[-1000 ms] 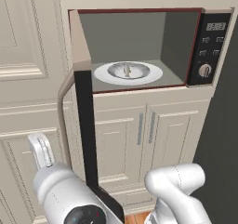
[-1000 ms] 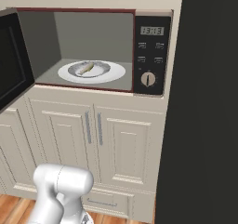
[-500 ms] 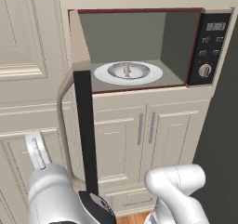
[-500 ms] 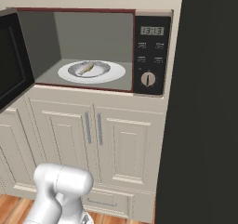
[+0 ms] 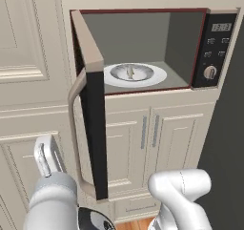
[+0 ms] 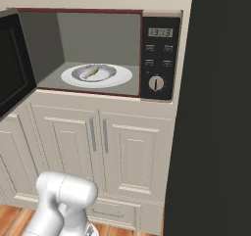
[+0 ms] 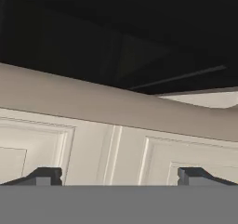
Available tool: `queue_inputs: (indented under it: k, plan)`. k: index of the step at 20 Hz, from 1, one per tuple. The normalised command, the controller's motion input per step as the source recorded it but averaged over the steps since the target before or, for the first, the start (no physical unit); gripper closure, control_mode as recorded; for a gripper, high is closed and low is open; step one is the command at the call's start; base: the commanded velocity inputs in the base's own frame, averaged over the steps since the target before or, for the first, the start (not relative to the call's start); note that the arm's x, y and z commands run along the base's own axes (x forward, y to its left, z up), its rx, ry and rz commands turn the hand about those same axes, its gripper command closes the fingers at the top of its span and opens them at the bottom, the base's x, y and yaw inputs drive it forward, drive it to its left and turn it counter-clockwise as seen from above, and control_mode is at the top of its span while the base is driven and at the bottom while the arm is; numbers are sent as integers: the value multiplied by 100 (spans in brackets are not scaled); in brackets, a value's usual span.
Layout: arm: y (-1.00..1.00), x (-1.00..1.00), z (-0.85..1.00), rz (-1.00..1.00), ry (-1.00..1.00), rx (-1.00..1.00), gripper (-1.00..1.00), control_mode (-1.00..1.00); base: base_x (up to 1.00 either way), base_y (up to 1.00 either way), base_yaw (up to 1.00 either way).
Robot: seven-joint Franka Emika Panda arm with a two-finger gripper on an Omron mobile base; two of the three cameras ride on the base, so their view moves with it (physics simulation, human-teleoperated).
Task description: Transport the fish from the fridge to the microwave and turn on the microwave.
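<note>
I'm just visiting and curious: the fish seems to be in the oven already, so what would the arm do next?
Probably swing the microwave door shut: it stands wide open, the fish already lies on the plate inside, and the pincer is open and empty.

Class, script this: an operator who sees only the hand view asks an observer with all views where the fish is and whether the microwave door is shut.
Operator: Where is the fish?
Observer: The fish lies on a white plate inside the microwave.
Operator: Is the door shut?
Observer: No, the door stands open, swung out to the left.
</note>
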Motion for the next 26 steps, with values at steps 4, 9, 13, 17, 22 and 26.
queue_inputs:
  k: [4, 9, 13, 17, 22, 26]
  plan:
    - [-24, -11, 0, -27, 0, 7, -100, -100, 0, 0, 0]
    - [-36, -5, 0, -27, 0, 7, -100, -100, 0, 0, 0]
    - [-45, 0, 0, -27, 0, 6, -100, -100, 0, 0, 0]
    - [-52, 0, 0, -29, 0, 3, -100, -100, 0, 0, 0]
    - [-57, 0, -2, -29, 0, 3, -100, -100, 0, 0, 0]
    - [-62, 4, -2, -27, 0, 5, -100, -100, 0, 0, 0]
